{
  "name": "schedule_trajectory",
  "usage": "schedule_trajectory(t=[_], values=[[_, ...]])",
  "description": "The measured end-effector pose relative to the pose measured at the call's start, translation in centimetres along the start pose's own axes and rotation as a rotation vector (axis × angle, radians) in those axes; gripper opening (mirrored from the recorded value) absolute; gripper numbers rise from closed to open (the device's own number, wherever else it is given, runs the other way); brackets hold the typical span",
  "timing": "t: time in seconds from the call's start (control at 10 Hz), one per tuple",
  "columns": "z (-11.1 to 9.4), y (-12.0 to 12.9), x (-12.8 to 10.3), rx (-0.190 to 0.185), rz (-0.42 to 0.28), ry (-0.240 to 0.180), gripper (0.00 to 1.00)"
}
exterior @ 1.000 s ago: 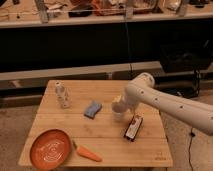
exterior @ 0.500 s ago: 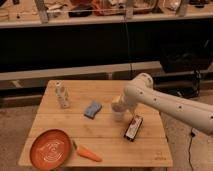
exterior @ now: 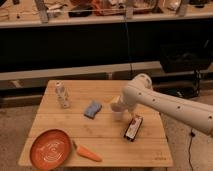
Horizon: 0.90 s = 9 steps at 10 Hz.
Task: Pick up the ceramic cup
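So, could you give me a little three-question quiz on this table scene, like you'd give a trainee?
1. True or false: the carrot lies on the orange plate.
2. Which thing is nearest the robot's hand? A) bottle B) ceramic cup C) carrot
3. Fill in: seen from the camera, the blue sponge lies ___ of the cup.
Key: 1 false, it lies beside the plate. 2 B, the hand is right at the cup. 3 left.
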Motion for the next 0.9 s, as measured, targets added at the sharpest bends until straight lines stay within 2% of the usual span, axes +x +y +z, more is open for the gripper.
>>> schedule_trajectory(t=[0.1,0.2,0.5,0.6,0.8,0.9], values=[[-0.04,-0.09,-0.07,0.0,-0.001,0.0,0.64],[0.11,-0.19,-0.2,0.0,-0.002,-0.001,0.62],[0.52,-0.5,-0.54,0.0,-0.007,-0.002,0.76],[0.47,-0.42,-0.51,-0.002,-0.009,-0.001,0.75],[0.07,-0.52,-0.5,-0.006,-0.017,-0.005,0.62],[0.18,-0.67,-0.66,-0.006,-0.023,-0.008,0.48]])
